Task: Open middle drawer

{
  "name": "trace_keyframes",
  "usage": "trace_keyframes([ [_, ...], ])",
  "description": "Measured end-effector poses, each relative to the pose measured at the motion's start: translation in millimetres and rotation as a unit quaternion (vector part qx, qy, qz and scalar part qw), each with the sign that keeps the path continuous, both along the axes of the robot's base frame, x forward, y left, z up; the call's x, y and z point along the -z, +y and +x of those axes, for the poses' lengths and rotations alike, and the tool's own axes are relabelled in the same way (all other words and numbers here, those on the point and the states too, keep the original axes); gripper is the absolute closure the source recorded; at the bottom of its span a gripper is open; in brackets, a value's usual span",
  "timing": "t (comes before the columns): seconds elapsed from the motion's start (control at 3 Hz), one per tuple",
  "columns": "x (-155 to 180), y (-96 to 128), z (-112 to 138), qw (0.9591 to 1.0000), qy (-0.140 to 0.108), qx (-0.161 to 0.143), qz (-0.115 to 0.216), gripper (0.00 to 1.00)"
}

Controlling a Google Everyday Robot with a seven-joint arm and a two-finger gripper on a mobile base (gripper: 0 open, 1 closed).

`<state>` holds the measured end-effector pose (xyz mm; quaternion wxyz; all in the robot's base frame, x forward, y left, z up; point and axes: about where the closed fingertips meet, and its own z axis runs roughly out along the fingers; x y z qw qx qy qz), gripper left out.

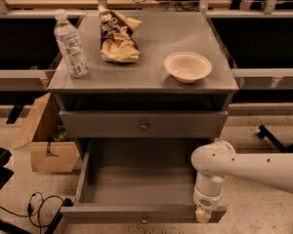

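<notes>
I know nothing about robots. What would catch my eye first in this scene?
A thick white robot arm stretches in from the right, with its gripper low at the front right corner of the middle drawer, which is pulled wide open. Above it, the grey cabinet top holds a water bottle at the left, a crumpled snack bag in the middle and a white bowl at the right.
</notes>
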<state>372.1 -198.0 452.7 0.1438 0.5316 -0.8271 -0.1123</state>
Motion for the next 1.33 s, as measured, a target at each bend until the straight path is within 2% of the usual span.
trace_keyframes([
  [1.33,-5.7,1.9,8.9,0.9999,0.008,0.009,0.000,1.00],
])
